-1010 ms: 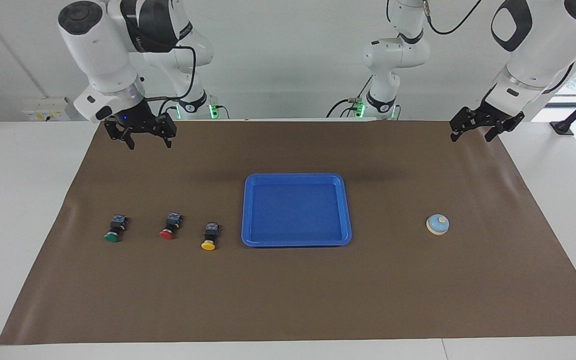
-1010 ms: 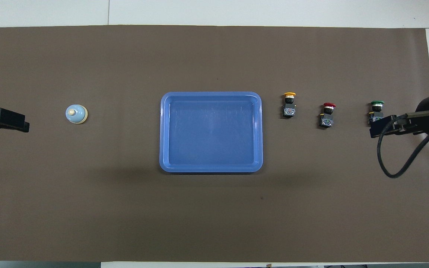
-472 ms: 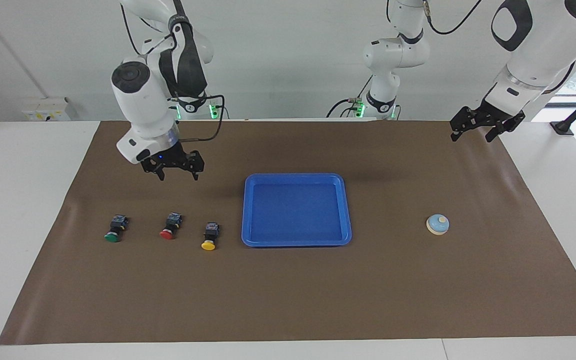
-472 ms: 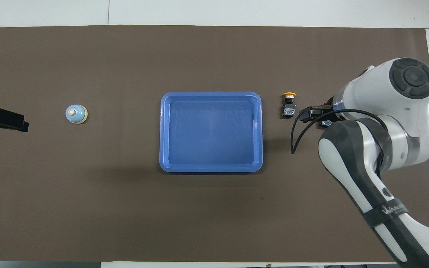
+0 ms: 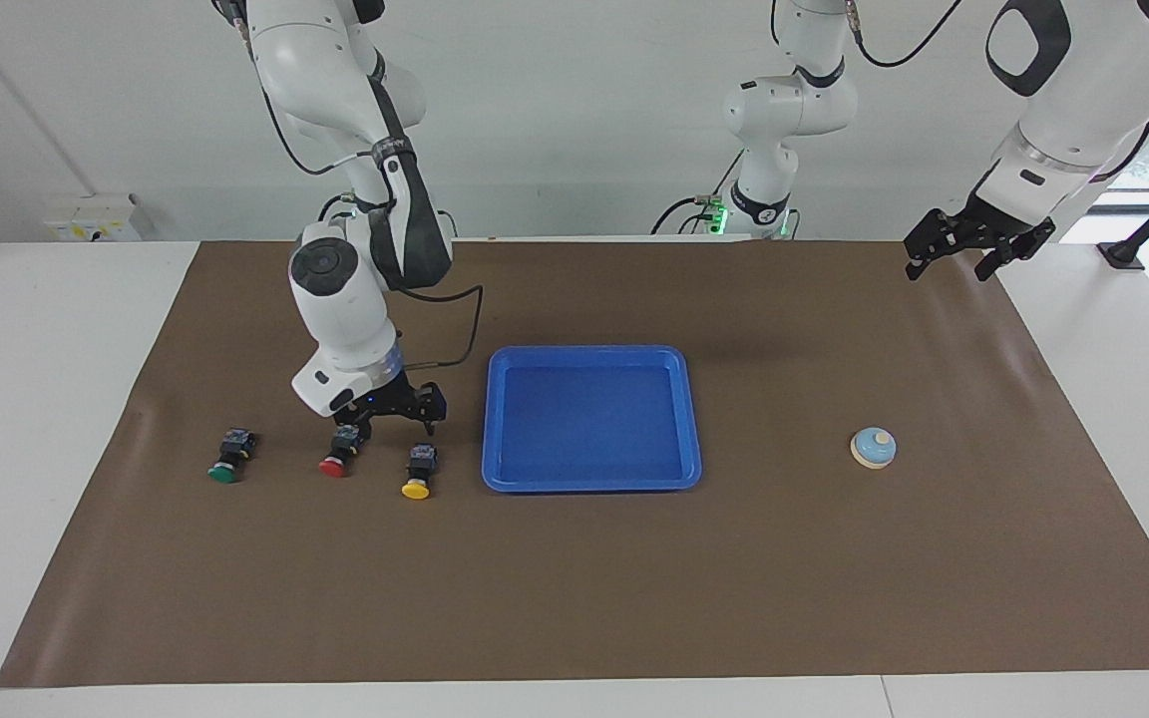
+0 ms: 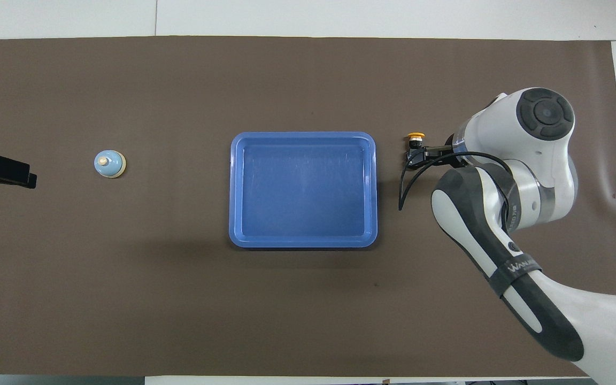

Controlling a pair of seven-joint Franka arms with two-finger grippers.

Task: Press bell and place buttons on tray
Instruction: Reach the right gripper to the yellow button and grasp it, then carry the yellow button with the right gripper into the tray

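Note:
Three buttons lie in a row on the brown mat: green (image 5: 225, 457), red (image 5: 338, 452) and yellow (image 5: 419, 471). My right gripper (image 5: 397, 427) hangs open low over the mat, just above the black bodies of the red and yellow buttons, holding nothing. In the overhead view my right gripper (image 6: 424, 155) covers the yellow button (image 6: 416, 137) except its cap, and the arm hides the other two. The blue tray (image 5: 589, 352) (image 6: 302, 136) lies beside the yellow button. The light-blue bell (image 5: 873, 448) (image 6: 109, 163) stands toward the left arm's end. My left gripper (image 5: 968, 249) (image 6: 3, 171) waits open, raised over the mat's edge.
The brown mat (image 5: 574, 588) covers most of the white table. The right arm's cable (image 6: 407, 182) loops down beside the tray. Nothing lies in the tray.
My right arm has swung from the mat's corner near its base out over the buttons and come down low by the red and yellow ones. The left gripper has barely shifted.

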